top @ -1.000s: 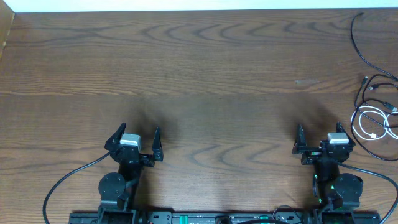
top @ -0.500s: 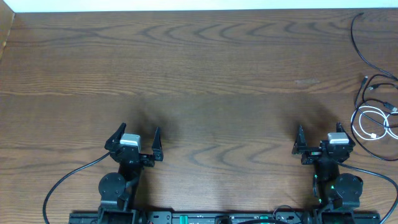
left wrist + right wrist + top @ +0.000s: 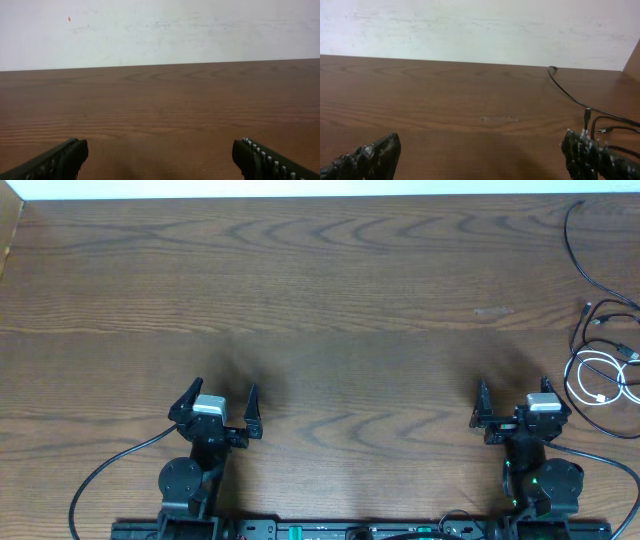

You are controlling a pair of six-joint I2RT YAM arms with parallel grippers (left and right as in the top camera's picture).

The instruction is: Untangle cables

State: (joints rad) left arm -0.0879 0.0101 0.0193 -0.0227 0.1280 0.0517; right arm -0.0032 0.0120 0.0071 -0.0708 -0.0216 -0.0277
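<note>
Just right of the right pincer (image 3: 514,398) and slightly ahead, at the counter's (image 3: 330,300) edge, lie the cables (image 3: 596,358), strung mostly front-to-back, well apart from the left pincer (image 3: 222,395); both pincers gape wide, holding nothing.

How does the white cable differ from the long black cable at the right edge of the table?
The white cable is wound in a small coil; the black cable trails in a long open curve toward the far edge. The white cable lies nearer the right gripper than most of the black cable. Both rest at the right edge of the table, ungripped.
</note>
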